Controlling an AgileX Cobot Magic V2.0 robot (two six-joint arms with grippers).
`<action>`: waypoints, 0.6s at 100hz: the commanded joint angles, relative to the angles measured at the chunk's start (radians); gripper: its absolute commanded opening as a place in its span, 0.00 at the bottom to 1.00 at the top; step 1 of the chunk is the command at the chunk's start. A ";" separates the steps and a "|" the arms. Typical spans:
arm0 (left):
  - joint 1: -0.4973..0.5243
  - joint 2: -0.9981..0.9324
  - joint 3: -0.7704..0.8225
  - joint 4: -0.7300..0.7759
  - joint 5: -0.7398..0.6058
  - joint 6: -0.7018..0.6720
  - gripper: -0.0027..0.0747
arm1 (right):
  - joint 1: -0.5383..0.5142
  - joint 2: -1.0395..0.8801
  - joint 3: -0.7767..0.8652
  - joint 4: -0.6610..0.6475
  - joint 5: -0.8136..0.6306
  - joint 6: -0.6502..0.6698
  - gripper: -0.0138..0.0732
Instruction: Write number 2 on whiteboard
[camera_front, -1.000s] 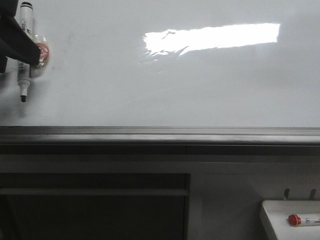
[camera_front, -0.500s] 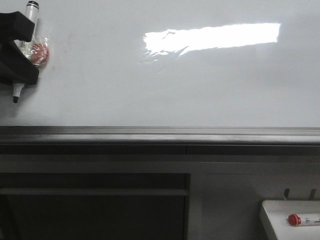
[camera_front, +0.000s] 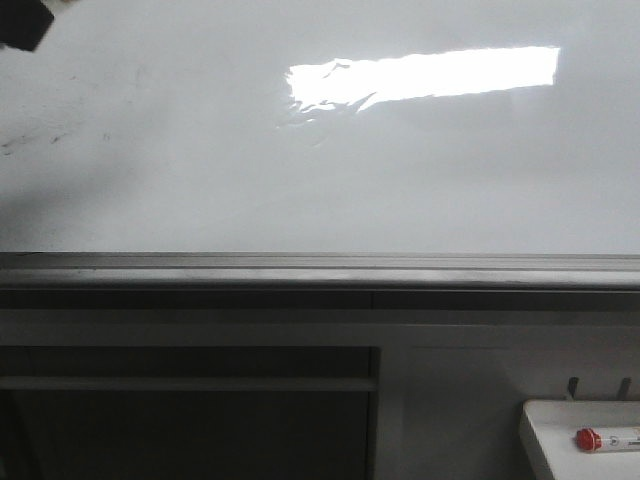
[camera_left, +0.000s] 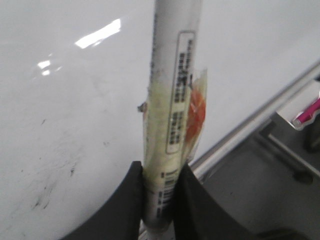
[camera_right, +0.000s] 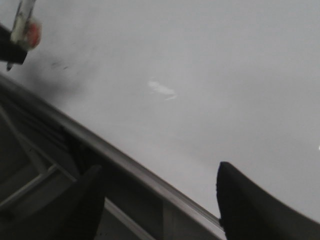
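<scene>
The whiteboard (camera_front: 330, 160) fills the upper front view, with a bright light reflection and a grey bottom rail (camera_front: 320, 268). No number 2 shows on it, only faint grey smudges (camera_front: 30, 140) at the left. My left gripper (camera_left: 160, 172) is shut on a white marker (camera_left: 172, 100) with a printed label and an orange patch; the marker's tip is out of the left wrist view. In the front view only a dark corner of the left gripper (camera_front: 22, 25) shows at the top left. My right gripper (camera_right: 160, 195) is open and empty, near the rail (camera_right: 125, 165).
A small white tray (camera_front: 545, 440) at the lower right holds a red-capped marker (camera_front: 605, 438). Below the rail are a dark shelf frame and crossbar (camera_front: 190, 383). A pink object (camera_left: 307, 112) lies below the rail in the left wrist view.
My left gripper with the marker has moved up and to the left, almost out of the front view. The smudges it covered now show. The tray and red-capped marker have not moved.
</scene>
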 joint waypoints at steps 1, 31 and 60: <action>-0.008 -0.059 -0.066 -0.021 0.105 0.185 0.01 | 0.082 0.075 -0.086 0.021 -0.042 -0.066 0.65; -0.008 -0.157 -0.075 -0.021 0.333 0.521 0.01 | 0.387 0.337 -0.274 0.013 -0.093 -0.236 0.65; -0.008 -0.159 -0.075 -0.021 0.377 0.539 0.01 | 0.526 0.532 -0.414 0.013 -0.246 -0.249 0.65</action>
